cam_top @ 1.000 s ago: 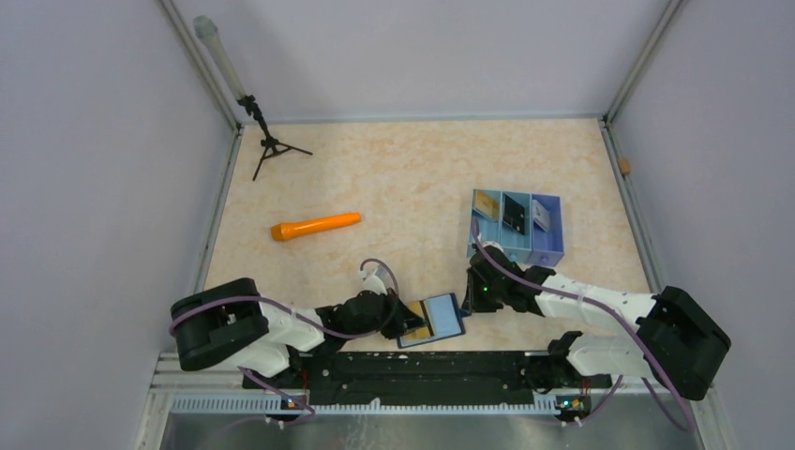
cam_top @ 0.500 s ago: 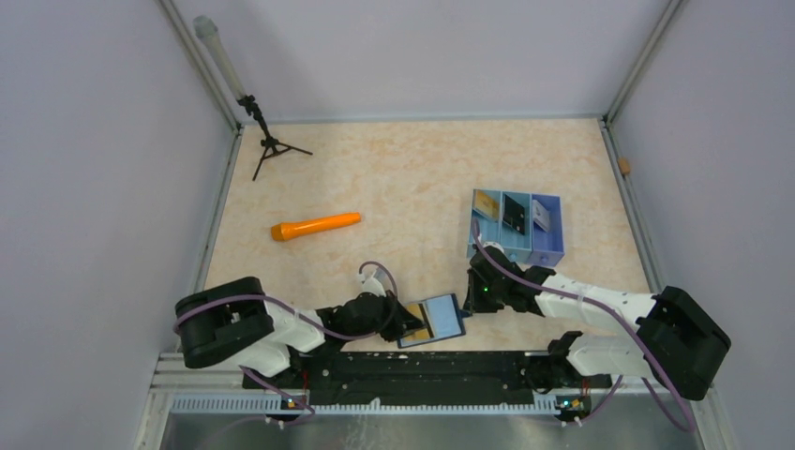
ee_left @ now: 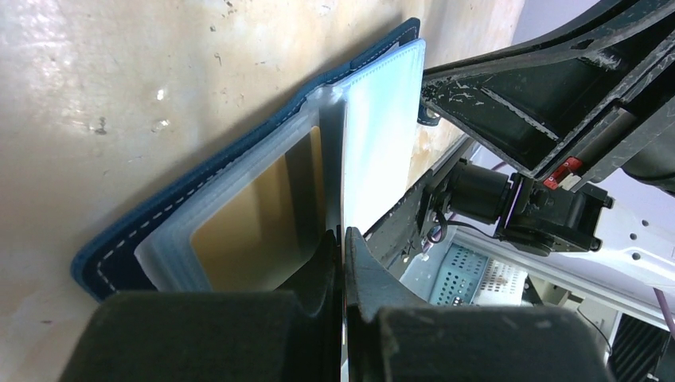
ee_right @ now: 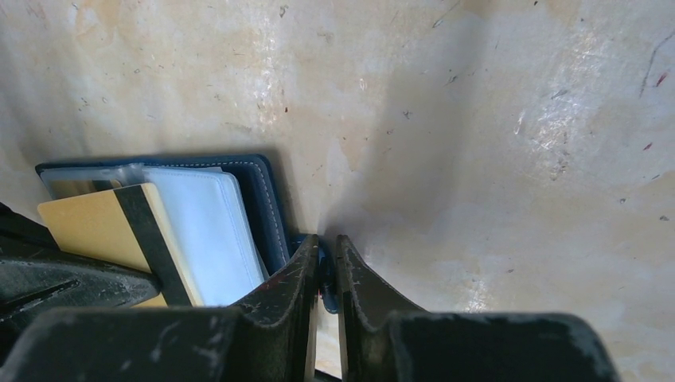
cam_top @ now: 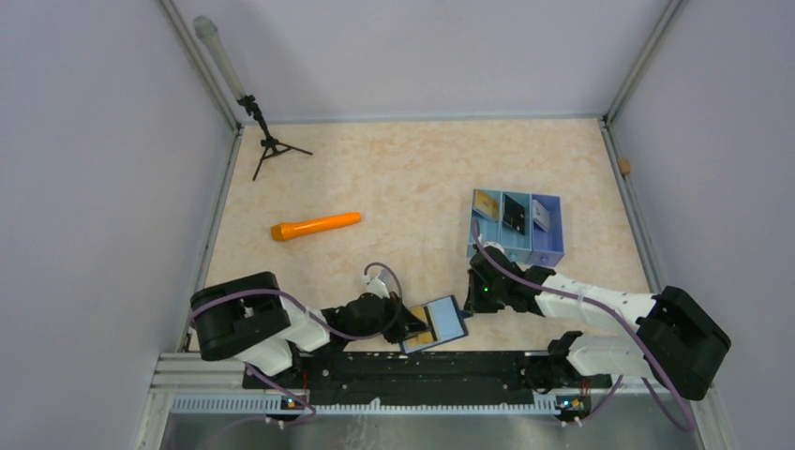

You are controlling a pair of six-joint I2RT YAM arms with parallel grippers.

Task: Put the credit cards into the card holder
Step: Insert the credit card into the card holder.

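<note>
The card holder (cam_top: 444, 320) lies open near the front edge, navy outside and pale blue inside. My left gripper (cam_top: 410, 328) is shut on a gold-yellow credit card with a black stripe (cam_top: 421, 323) and holds it over the holder's left half. In the left wrist view the card runs edge-on between the jaws (ee_left: 344, 239), against the clear sleeves (ee_left: 382, 143). My right gripper (cam_top: 470, 298) is shut on the holder's navy snap tab (ee_right: 326, 280) at its right edge. The right wrist view shows the card (ee_right: 103, 231) lying across the sleeves.
A blue tray (cam_top: 548, 251) with three compartments behind the right gripper holds a gold card (cam_top: 486, 203), a black card (cam_top: 513, 212) and a white card (cam_top: 542, 215). An orange toy microphone lies left of centre. A small black tripod (cam_top: 270, 145) stands at the far left corner.
My left arm has swung a little to the right, with the gold card still over the holder. The holder has turned a little. The right arm has not moved.
</note>
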